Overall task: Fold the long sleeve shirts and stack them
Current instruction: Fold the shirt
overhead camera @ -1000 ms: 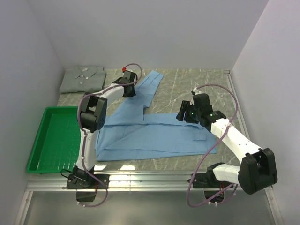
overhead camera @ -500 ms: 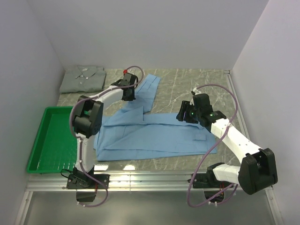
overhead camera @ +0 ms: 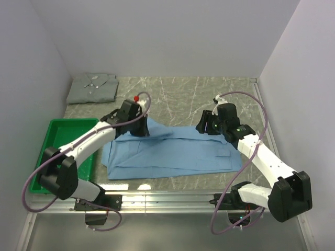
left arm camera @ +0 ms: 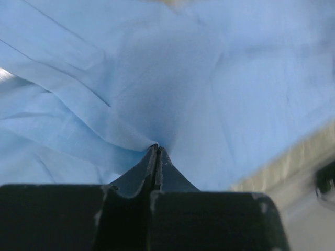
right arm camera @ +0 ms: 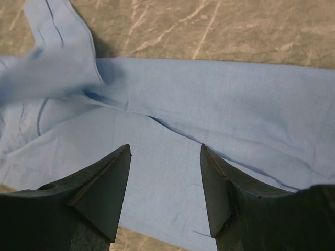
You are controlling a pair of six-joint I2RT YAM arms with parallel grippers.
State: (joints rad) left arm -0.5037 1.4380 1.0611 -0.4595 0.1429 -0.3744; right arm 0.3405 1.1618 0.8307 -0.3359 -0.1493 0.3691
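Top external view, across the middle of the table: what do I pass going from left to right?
green tray → left gripper, shut on the light blue shirt → right gripper, open above that shirt's far edge

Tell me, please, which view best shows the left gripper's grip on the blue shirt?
Left wrist: the left gripper pinches the blue shirt close up. Top external shows it small; right wrist shows shirt and table, not that grip.

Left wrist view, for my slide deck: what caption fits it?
Left gripper shut on a pinch of the light blue shirt, cloth creasing toward the grip.
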